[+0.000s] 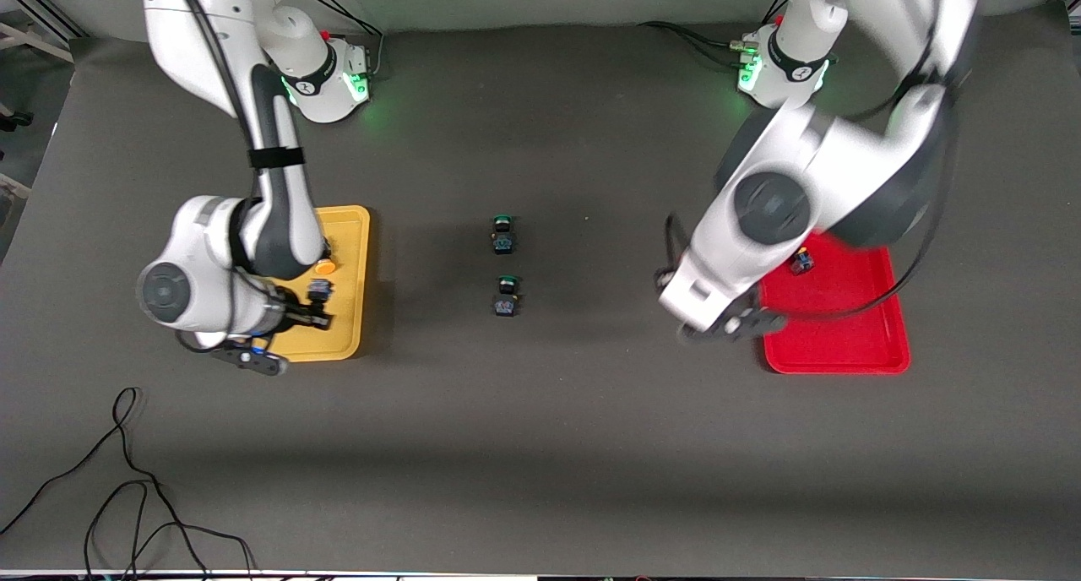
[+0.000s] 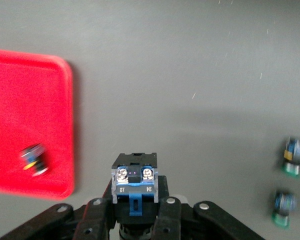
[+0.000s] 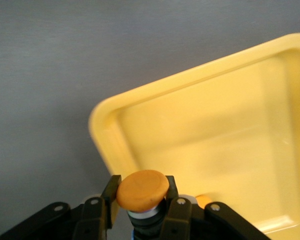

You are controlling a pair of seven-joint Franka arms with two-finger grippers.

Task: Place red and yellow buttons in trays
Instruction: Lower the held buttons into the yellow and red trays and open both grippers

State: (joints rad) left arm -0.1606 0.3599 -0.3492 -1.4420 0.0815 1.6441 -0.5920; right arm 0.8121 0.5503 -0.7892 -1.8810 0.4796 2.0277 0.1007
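Observation:
My right gripper [image 1: 314, 309] hangs over the yellow tray [image 1: 348, 311] and is shut on a yellow-capped button [image 3: 142, 189]. A second yellow-capped button [image 1: 325, 267] lies in that tray, and its cap edge shows in the right wrist view [image 3: 204, 201]. My left gripper [image 1: 736, 326] is over the mat, just beside the red tray [image 1: 844, 344]. It is shut on a dark blue-black button [image 2: 135, 182] with its screw terminals showing; the cap is hidden. Another button [image 1: 801, 263] lies in the red tray and also shows in the left wrist view [image 2: 34, 159].
Two green-capped buttons [image 1: 503, 233] [image 1: 506, 296] lie on the mat in the middle of the table, one nearer to the front camera than the other. A loose black cable [image 1: 127, 480] lies near the front edge at the right arm's end.

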